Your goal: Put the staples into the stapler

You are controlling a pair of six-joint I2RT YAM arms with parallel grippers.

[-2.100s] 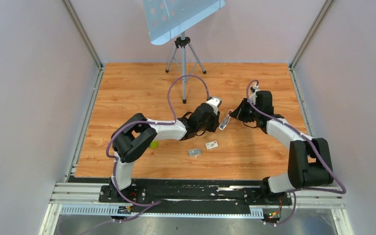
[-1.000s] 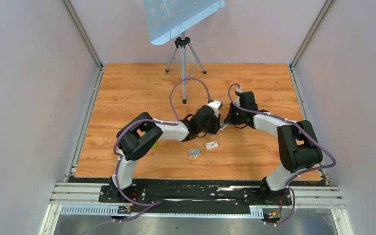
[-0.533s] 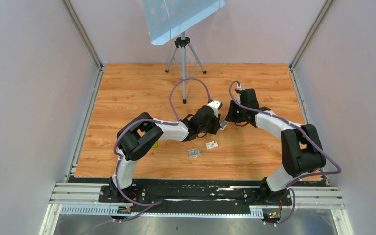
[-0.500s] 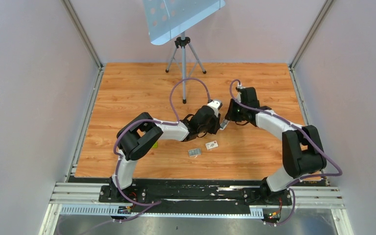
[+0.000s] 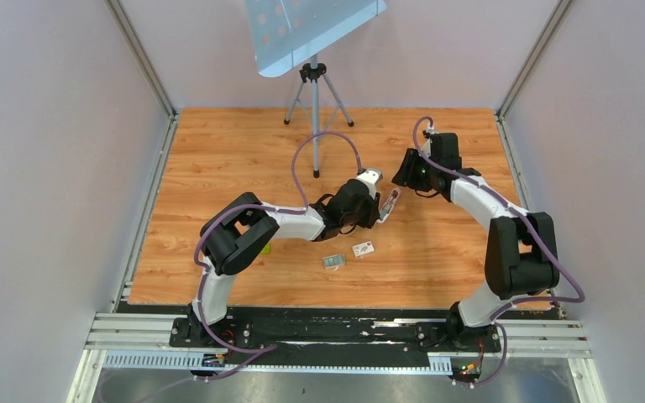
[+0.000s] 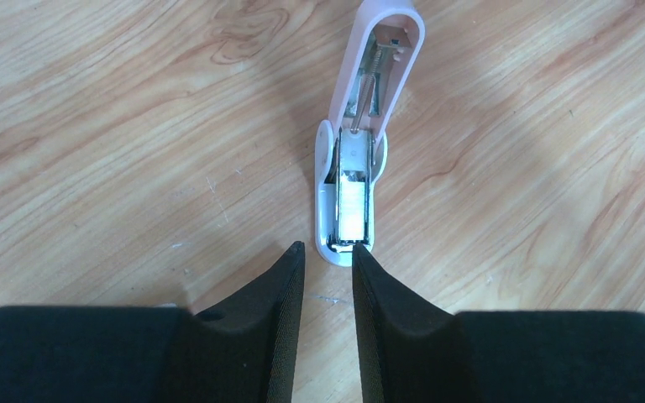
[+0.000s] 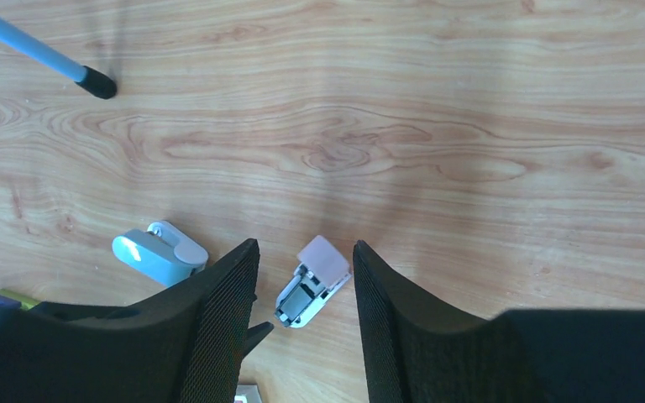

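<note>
The pale pink mini stapler (image 6: pixel 351 201) lies on the wooden floor with its pink lid (image 6: pixel 382 67) swung open away from me and the silver magazine exposed. My left gripper (image 6: pixel 326 252) is low over its near end; the jaws stand a narrow gap apart with nothing between them, and the right fingertip (image 6: pixel 361 260) touches the stapler's end. In the top view the stapler (image 5: pixel 390 203) lies just right of the left gripper (image 5: pixel 380 210). My right gripper (image 5: pixel 405 175) hangs open and empty up and to the right. Its wrist view shows the stapler (image 7: pixel 312 290) far below, between the fingers.
A small grey packet (image 5: pixel 333 261) and a flat white card (image 5: pixel 364 248) lie on the floor near the left arm. A green block edge (image 5: pixel 262 248) shows under the left elbow. A tripod (image 5: pixel 314 101) with a tilted panel stands at the back; three feet show.
My right gripper has opened and pulled back from the stapler. The stapler now lies open on the floor by the left gripper, which has hardly moved.
</note>
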